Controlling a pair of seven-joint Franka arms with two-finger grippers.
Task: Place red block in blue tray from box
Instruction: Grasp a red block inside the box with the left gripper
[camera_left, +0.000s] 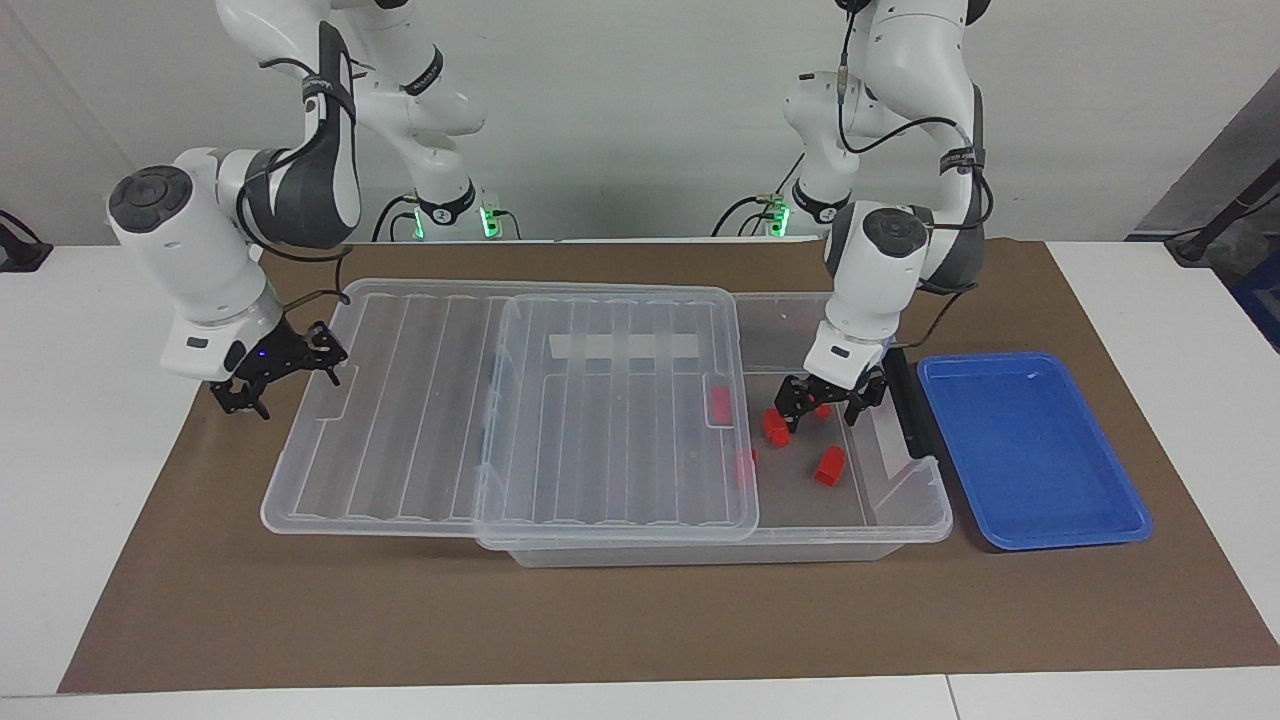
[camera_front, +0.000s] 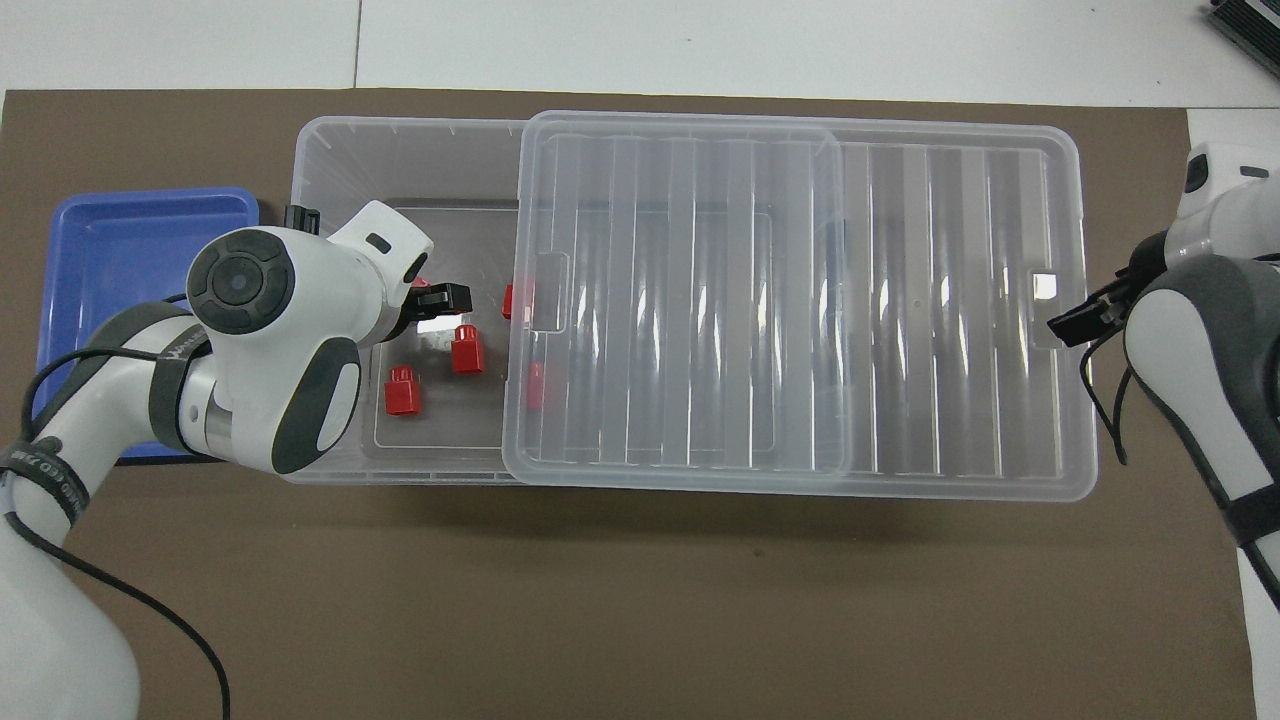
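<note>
The box (camera_left: 905, 520) lies across the mat with its clear lid (camera_left: 500, 420) slid about halfway off toward the right arm's end. My left gripper (camera_left: 825, 405) is down inside the box's uncovered end, open, its fingers still above a red block (camera_left: 822, 411). From overhead that gripper (camera_front: 432, 298) hides most of this block (camera_front: 418, 285). Two more red blocks (camera_left: 775, 427) (camera_left: 829, 465) lie bare on the box's floor, and two (camera_left: 720, 403) (camera_left: 745, 468) show through the lid. The blue tray (camera_left: 1030, 450) lies beside the box at the left arm's end. My right gripper (camera_left: 275, 378) is open at the lid's overhanging end.
A brown mat (camera_left: 640, 620) covers the table under everything. The box's black latch (camera_left: 908, 410) stands up between the left gripper and the tray. In the overhead view the left arm hides part of the tray (camera_front: 120, 250) and of the box's rim (camera_front: 400, 150).
</note>
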